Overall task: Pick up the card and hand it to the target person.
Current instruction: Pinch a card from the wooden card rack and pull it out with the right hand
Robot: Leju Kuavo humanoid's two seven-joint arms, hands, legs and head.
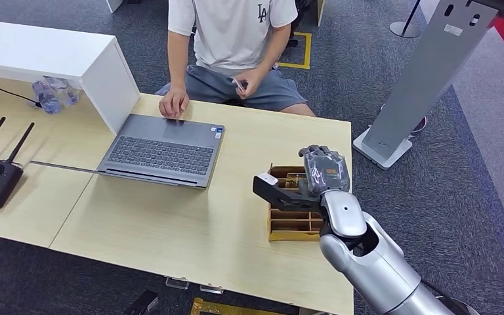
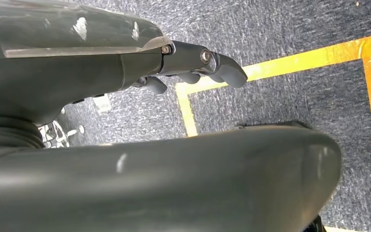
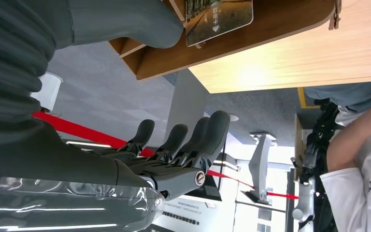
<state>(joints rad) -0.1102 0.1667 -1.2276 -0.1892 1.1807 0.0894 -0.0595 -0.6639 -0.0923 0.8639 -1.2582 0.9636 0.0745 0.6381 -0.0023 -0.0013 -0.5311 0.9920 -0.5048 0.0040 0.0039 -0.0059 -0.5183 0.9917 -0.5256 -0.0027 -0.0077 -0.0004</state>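
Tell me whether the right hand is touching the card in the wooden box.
Cannot tell. In the right wrist view the right hand's thumb lies close beside the card, with no plain contact or gap.

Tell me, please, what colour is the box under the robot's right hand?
The box is brown, like wood or cardboard, with inner dividers. The head view shows it best.

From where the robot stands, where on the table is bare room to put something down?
The widest bare patch of the table lies between the laptop and the near edge, left of the wooden organizer. A smaller one lies between the laptop and the organizer. It is crowded at the organizer, where the right hand hovers.
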